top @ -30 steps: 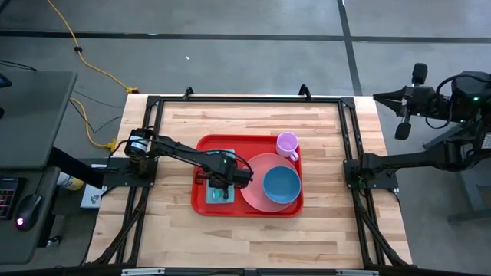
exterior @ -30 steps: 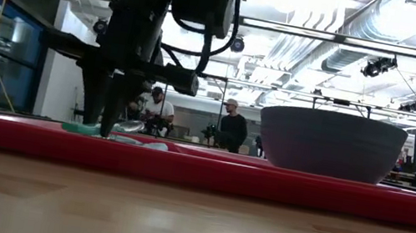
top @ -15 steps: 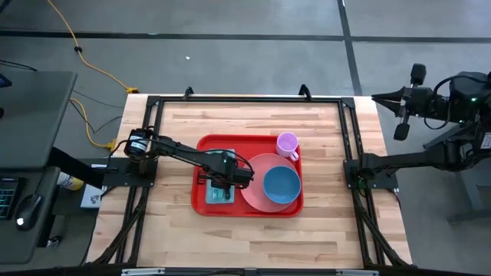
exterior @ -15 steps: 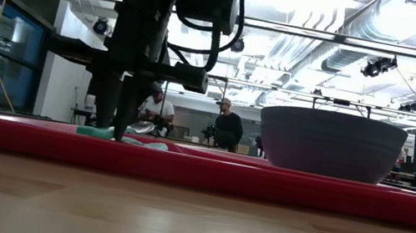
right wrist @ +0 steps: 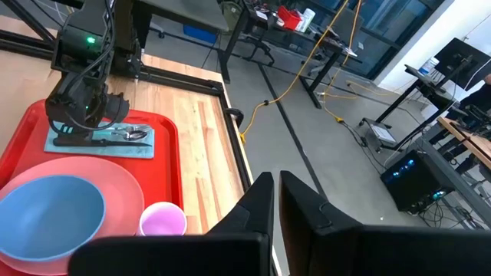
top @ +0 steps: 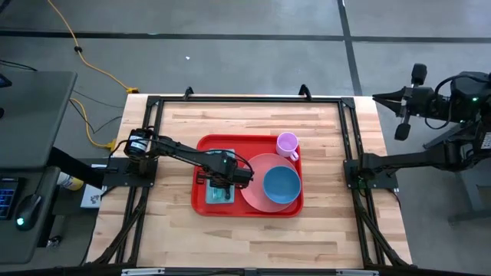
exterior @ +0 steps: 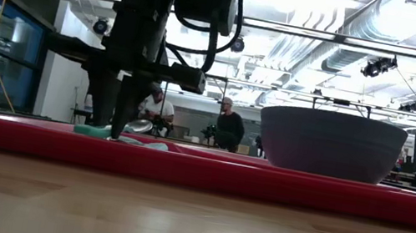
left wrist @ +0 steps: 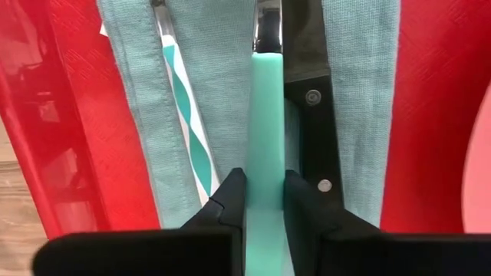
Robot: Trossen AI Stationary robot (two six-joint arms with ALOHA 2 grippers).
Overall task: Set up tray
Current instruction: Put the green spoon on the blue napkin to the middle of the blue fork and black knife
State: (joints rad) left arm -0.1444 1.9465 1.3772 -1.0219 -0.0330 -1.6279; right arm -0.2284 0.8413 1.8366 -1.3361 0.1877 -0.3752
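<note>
The red tray (top: 205, 146) lies mid-table and shows edge-on in the low view (exterior: 265, 181). On its left part a teal napkin (top: 222, 196) (left wrist: 222, 77) lies flat. The napkin carries a mint-green-handled utensil (left wrist: 265, 115), a black-handled knife (left wrist: 311, 115) and a striped-handled utensil (left wrist: 184, 100). My left gripper (top: 221, 181) (left wrist: 265, 203) stands over the napkin, shut on the green handle. My right gripper (top: 399, 115) (right wrist: 276, 203) waits beyond the table's right edge, shut and holding nothing. My left gripper pinches the utensil's mint-green handle (left wrist: 265, 172) between its two fingers (left wrist: 230, 199), one on each long side. It comes from above, pointing down, with the fingers across the handle. The handle runs along the napkin beside the knife; whether it is lifted off the cloth does not show.
On the tray's right part sits a round pink plate (top: 257, 192) with a blue bowl (top: 281, 185) (exterior: 330, 144) on it, and a purple cup (top: 287, 143) stands at the far right corner. Bare wooden table (top: 322, 230) surrounds the tray. People stand far back in the room.
My left gripper, shut on the green handle, has shifted a little toward the table's right and then slightly back, staying low over the napkin. The green handle has moved with it.
</note>
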